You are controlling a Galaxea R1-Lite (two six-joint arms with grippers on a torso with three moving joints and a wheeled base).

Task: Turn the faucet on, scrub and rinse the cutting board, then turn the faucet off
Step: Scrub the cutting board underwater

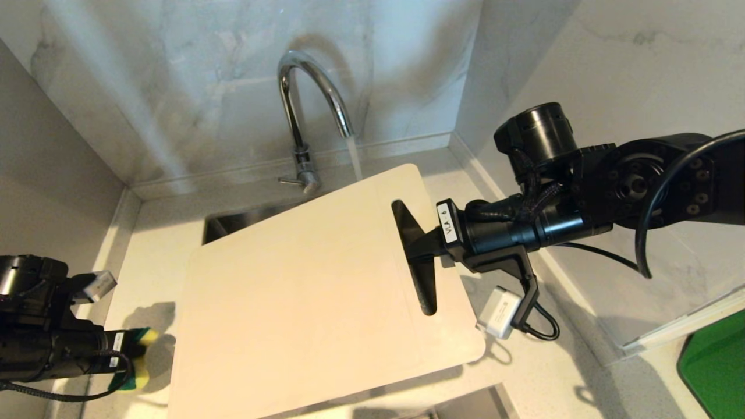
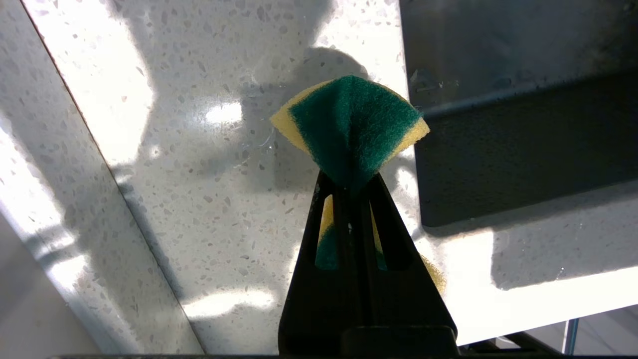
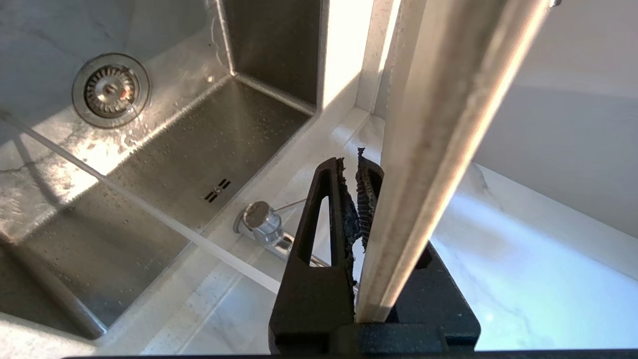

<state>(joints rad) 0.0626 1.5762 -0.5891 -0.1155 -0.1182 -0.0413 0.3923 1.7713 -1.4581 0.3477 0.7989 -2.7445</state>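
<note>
A robot is standing at a corner kitchen sink [image 3: 214,149] set into a pale speckled counter [image 1: 145,273], with marble-look walls behind and to the right. At the far side, the faucet [image 1: 308,87] is arching over the basin and is running: a thin stream of water is falling from its spout just past the far edge of the cutting board [image 1: 302,291]. The cream board is being held out over the sink, tilted with its far edge higher, probably so water can run off it into the basin. The right gripper [image 1: 420,251] is reaching in from the right with its jaws through the handle slot, clamped on the board's edge; the right wrist view is showing the board edge-on beside the fingers, with the drain far below. At the near left, above the counter and just beside the board, the left gripper [image 1: 137,349] is pinching a green and yellow sponge [image 2: 351,127] so hard that it is folding, jaws squeezed closed on it. The sponge is not touching the board, so the scrubbing seems about to begin.
</note>
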